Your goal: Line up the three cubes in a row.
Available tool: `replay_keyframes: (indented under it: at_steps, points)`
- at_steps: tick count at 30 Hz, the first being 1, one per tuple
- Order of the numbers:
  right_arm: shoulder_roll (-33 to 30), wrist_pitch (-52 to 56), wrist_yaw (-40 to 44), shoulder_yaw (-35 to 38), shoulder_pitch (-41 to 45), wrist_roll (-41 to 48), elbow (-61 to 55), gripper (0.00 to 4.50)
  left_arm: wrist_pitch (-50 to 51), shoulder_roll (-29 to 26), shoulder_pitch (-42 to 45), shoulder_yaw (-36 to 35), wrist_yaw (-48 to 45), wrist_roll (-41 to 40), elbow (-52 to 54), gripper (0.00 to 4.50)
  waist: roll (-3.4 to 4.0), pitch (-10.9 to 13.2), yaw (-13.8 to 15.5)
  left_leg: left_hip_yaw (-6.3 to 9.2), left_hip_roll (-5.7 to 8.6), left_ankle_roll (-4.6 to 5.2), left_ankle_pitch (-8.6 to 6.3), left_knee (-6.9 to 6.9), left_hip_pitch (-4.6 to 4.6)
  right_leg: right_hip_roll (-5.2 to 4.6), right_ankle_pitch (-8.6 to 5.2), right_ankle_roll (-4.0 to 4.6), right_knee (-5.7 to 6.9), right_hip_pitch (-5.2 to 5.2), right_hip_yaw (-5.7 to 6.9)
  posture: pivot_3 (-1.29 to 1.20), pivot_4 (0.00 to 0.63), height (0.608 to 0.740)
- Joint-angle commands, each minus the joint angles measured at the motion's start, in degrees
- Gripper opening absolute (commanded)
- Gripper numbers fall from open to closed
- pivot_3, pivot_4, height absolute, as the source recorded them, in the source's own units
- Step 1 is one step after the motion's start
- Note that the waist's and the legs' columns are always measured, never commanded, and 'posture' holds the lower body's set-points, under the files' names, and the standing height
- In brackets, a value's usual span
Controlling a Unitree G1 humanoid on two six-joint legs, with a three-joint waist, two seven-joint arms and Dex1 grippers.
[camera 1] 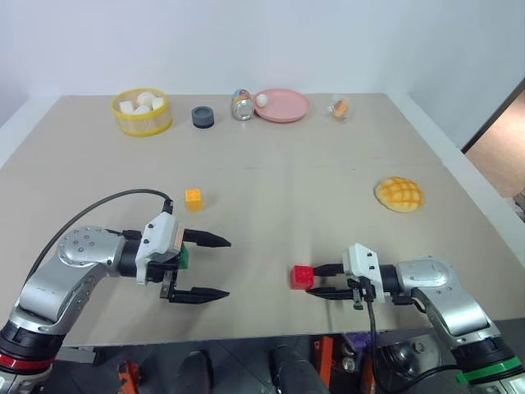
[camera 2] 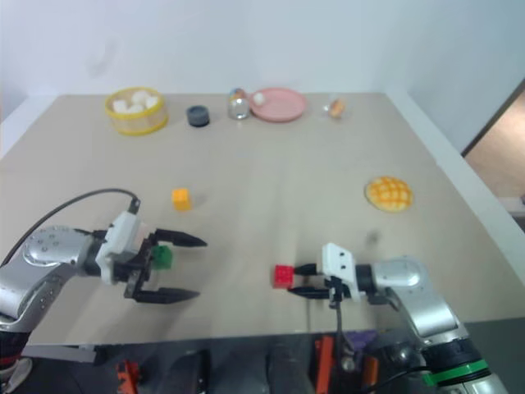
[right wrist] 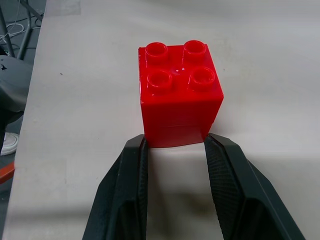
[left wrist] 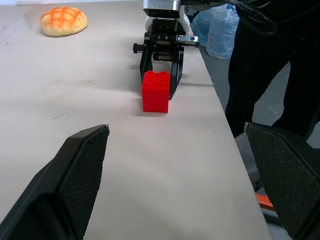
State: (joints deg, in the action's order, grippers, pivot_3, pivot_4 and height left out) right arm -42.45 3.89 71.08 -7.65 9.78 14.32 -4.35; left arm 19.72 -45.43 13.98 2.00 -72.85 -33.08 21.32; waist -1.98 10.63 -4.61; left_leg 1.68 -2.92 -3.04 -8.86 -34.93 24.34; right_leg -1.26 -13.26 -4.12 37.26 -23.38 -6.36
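Observation:
The red cube (camera 1: pixel 302 277) stands studs-up near the table's front edge, with my right gripper (camera 1: pixel 313 280) shut on its near end. In the right wrist view both fingertips (right wrist: pixel 137 150) press the near corners of the red cube (right wrist: pixel 177 95). My left gripper (camera 1: pixel 223 268) hovers wide open at the front left, pointing towards the red cube (left wrist: pixel 155 91) with nothing between its fingers. The green cube (camera 2: pixel 162 257) sits by the base of those fingers, partly hidden. Farther back on the left, the yellow-orange cube (camera 1: pixel 193 199) stands alone.
A round criss-cross bun (camera 1: pixel 399 194) lies at mid right. Along the back edge stand a yellow basket (camera 1: pixel 143 125) of white lumps, a dark round piece (camera 1: pixel 203 116), a small can (camera 1: pixel 241 104), a pink plate (camera 1: pixel 287 115) and a small object (camera 1: pixel 340 107).

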Motion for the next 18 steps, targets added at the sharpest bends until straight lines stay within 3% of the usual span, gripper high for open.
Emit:
replay_keyframes:
  at_steps: [1,9,18]
  points:
    - [0.6,-1.1,-0.5,-0.7,0.4,-0.8,0.7,1.12,-1.2,0.3,0.8,-0.5,0.1,0.1,0.5,4.5,0.0,0.0,0.0,-0.01,0.0,0.0,0.0,0.0,0.0,0.0,0.0,0.0,0.0,0.0,0.0,0.0,0.15,0.74]
    - [0.5,-1.9,-3.7,4.0,7.8,-0.2,9.2,1.12,-2.9,0.5,0.5,-0.2,-0.8,1.2,-0.6,4.5,-0.01,0.0,0.0,-0.04,0.02,0.0,0.03,-0.08,-0.03,-0.04,0.05,0.06,0.0,-0.01,-0.02,0.0,0.15,0.74]
    - [-0.1,-5.7,3.9,1.7,14.1,-0.8,17.1,1.12,-4.4,1.5,0.8,0.5,-1.7,2.0,-1.8,4.5,-0.02,0.0,0.2,-0.08,0.07,0.02,0.02,0.02,0.07,-0.1,0.02,-0.02,-0.01,-0.05,-0.02,0.0,0.15,0.74]
